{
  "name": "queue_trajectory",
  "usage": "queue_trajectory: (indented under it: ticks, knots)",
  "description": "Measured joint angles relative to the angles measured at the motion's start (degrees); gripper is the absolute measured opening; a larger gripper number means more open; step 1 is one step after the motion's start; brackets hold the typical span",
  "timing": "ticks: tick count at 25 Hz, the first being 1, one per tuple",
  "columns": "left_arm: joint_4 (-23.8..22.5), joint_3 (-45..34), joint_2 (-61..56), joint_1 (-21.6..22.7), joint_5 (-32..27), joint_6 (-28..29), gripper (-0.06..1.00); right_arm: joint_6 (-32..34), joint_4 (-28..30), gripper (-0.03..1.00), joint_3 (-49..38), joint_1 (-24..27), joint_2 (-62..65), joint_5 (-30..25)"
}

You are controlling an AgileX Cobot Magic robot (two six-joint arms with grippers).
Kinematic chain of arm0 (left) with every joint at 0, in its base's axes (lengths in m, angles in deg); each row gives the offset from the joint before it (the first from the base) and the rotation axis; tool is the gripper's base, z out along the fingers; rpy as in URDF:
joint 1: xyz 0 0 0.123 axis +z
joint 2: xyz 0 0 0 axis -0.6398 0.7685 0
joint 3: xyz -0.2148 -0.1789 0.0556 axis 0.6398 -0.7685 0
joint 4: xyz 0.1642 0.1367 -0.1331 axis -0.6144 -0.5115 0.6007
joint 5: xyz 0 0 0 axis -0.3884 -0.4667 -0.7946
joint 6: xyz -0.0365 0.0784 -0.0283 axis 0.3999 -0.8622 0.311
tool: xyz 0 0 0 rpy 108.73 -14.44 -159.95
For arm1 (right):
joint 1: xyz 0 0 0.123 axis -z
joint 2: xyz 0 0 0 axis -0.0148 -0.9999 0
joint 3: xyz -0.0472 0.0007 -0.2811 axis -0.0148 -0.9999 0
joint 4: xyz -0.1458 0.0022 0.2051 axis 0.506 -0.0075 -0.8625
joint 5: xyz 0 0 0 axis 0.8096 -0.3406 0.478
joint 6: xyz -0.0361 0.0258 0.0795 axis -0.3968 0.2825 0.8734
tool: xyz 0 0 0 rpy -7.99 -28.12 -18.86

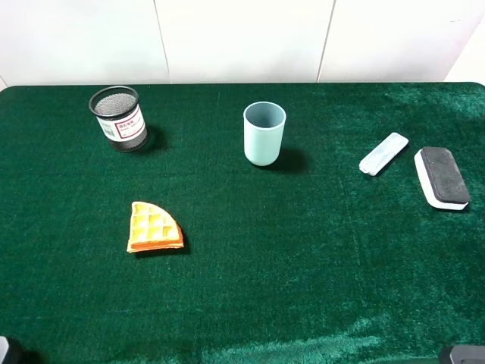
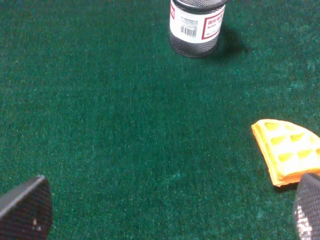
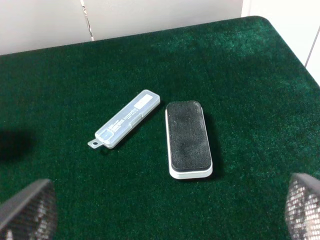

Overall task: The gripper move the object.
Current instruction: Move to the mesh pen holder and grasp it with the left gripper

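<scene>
Left pincer here, hanging released over the green cloth, fingertips spread wide. Closest in, an orange waffle wedge lies flat well below and beyond the fingertips. Farther ahead, well apart from my fingers, the mesh pen cup stands upright, its white label with red print facing me. My right pincer is released too, jaws wide. Ahead of it lies a black-faced eraser, a clear plastic case just beside it, not touching. Beyond both pincers, a light-blue cup stands upright between pen cup and case
</scene>
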Motion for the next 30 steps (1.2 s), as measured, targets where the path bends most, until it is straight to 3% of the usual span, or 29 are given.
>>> queue_trajectory:
  ticks: [30]
  knots:
    - [0.0,0.0,0.0,0.0,0.0,0.0,0.98,0.0,-0.05,0.7,0.0,0.0,0.0,0.0]
